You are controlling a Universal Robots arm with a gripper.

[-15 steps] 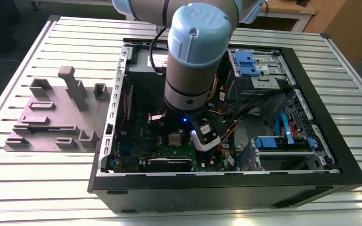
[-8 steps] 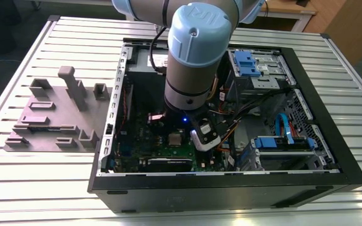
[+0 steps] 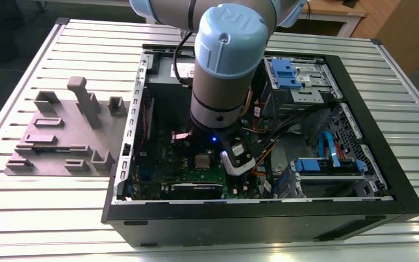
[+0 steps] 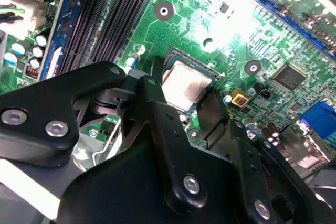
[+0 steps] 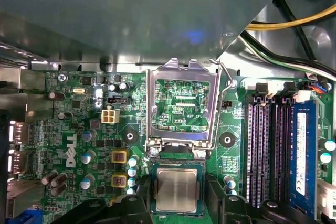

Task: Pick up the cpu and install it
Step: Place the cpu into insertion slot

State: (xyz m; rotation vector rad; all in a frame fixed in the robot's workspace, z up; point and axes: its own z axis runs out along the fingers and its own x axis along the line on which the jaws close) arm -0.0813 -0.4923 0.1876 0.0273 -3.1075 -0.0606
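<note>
The pale blue and grey robot arm [image 3: 228,60] is reaching steeply down from the far side into the open black computer case [image 3: 268,221]. Its thick wrist section is standing nearly upright over the middle of the green motherboard [image 3: 151,174]. A small blue light [image 3: 215,139] is glowing at the wrist's lower end.

The case is lying on its side, open face up, on a ribbed silver aluminium table [image 3: 35,218]. At the exterior view's left of the case, a grey moulded fixture block with upright posts [image 3: 57,144] is sitting on the table. Inside the case, toward the exterior view's right, blue plastic drive brackets [image 3: 326,165] are sitting among bundled cables. Wooden furniture is showing beyond the table's far right corner.

The black two-fingered gripper [image 5: 177,205] is hanging low over the board with its fingers [image 4: 157,114] spread apart, not clamping the chip. The small square cpu with a silvery-grey metal top [image 5: 177,190] is lying flat in its socket on the motherboard, directly between the two fingertips, which are flanking the socket on either side. I cannot tell whether they are touching the socket's rim. Just beyond the cpu, the hinged silver metal frame with a hollow middle [image 5: 181,103] is lying swung open, its thin wire lever [image 5: 227,77] beside it. Black memory slots [image 5: 268,145] are running alongside the socket, with a blue module [image 5: 300,156] sitting next to them.
</note>
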